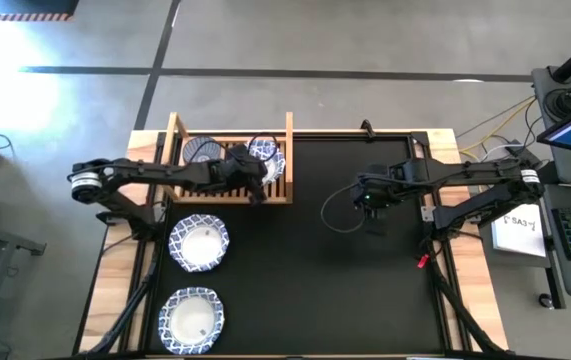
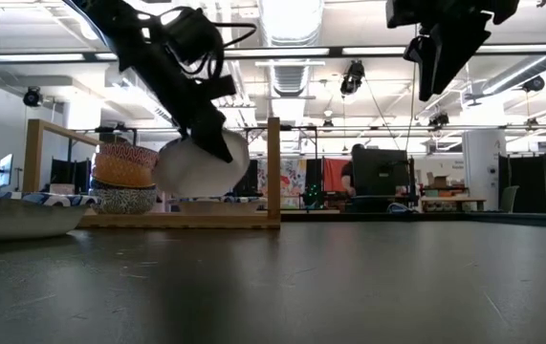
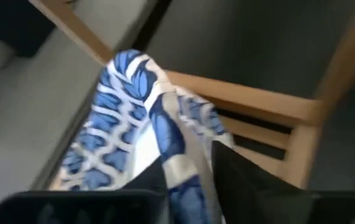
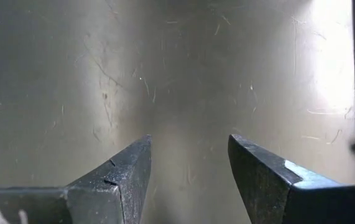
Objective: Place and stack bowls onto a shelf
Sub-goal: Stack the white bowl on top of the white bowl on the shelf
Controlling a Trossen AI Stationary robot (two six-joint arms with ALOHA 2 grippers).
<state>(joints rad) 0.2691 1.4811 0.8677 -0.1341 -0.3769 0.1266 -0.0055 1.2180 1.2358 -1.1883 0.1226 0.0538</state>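
Note:
My left gripper (image 1: 252, 176) is over the right half of the wooden shelf (image 1: 177, 160) and is shut on a wide white bowl with a blue patterned rim (image 2: 201, 164). The bowl hangs tilted above the shelf's slats. A stack of small bowls (image 2: 124, 177) stands in the shelf's left half, resting on the slats. Two more wide blue-rimmed bowls (image 1: 199, 243) (image 1: 191, 318) sit on the table in front of the shelf. My right gripper (image 1: 373, 205) hovers open above the black mat, right of centre, touching nothing. My left gripper (image 3: 189, 180) pinches the wide bowl's rim (image 3: 174, 140), one finger (image 3: 84, 205) inside the bowl and one (image 3: 258, 186) outside it. The fingers slant down from above. The bowl (image 1: 268, 158) is lifted clear and tilted steeply, hanging below the fingers over the shelf.
The shelf's upright right post (image 2: 273, 167) stands close beside the held bowl. In the low view a pale bowl shape (image 2: 206, 204) seems to lie on the shelf under the held one. The black mat (image 1: 365, 290) spreads to the right; a cable (image 1: 340, 205) loops near my right arm.

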